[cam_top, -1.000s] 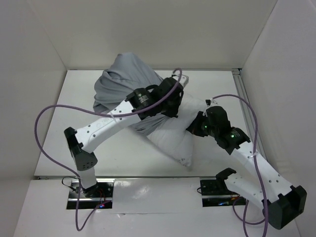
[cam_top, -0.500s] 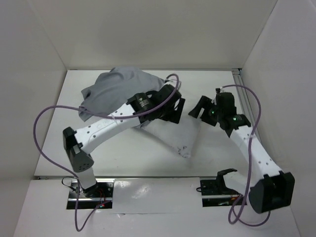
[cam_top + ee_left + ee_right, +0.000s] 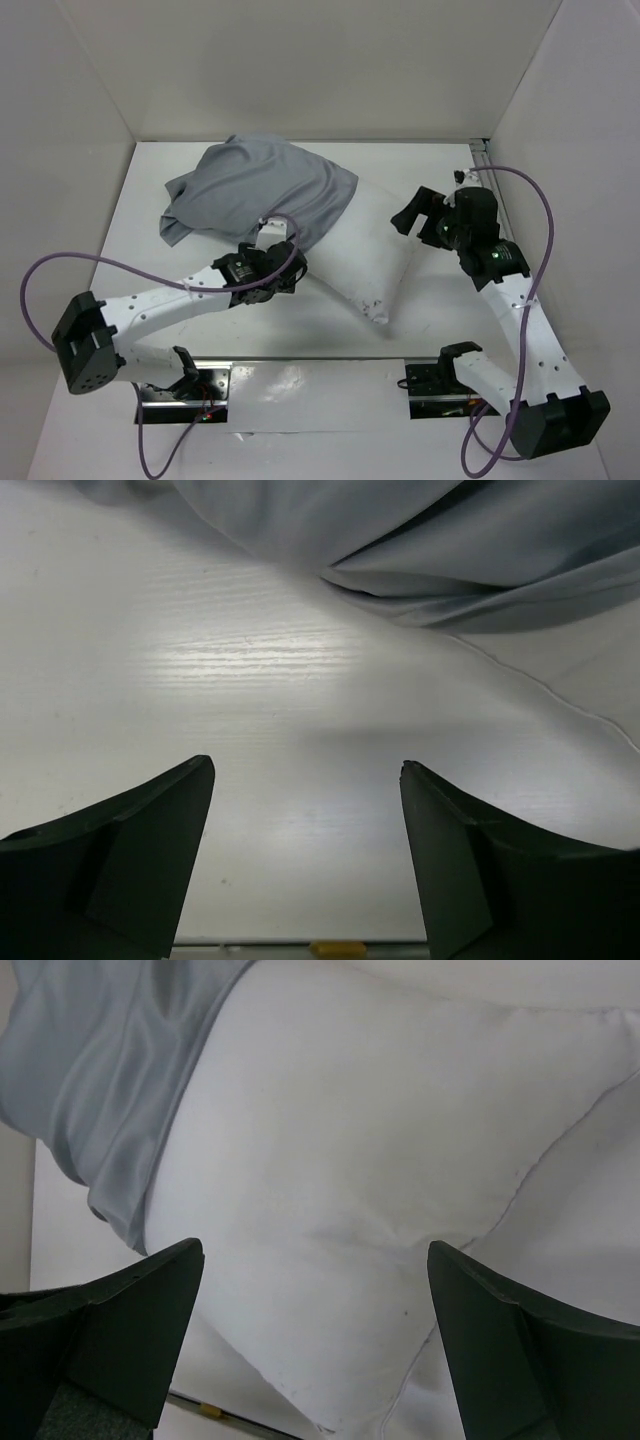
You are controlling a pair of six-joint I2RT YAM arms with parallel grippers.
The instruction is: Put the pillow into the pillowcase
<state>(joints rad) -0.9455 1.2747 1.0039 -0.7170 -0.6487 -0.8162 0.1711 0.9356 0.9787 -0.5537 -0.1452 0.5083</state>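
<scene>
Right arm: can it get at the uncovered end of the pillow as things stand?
Probably yes. The right gripper hangs open just beside the pillow, with nothing between them; the pillowcase covers only its other end.

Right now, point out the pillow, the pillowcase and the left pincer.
pillow (image 3: 376, 250): top external view, exposed white part outside the cloth.
pillowcase (image 3: 262, 190): top external view, middle of the grey cloth.
left pincer (image 3: 305, 764): left wrist view, midway between its open fingertips.
</scene>
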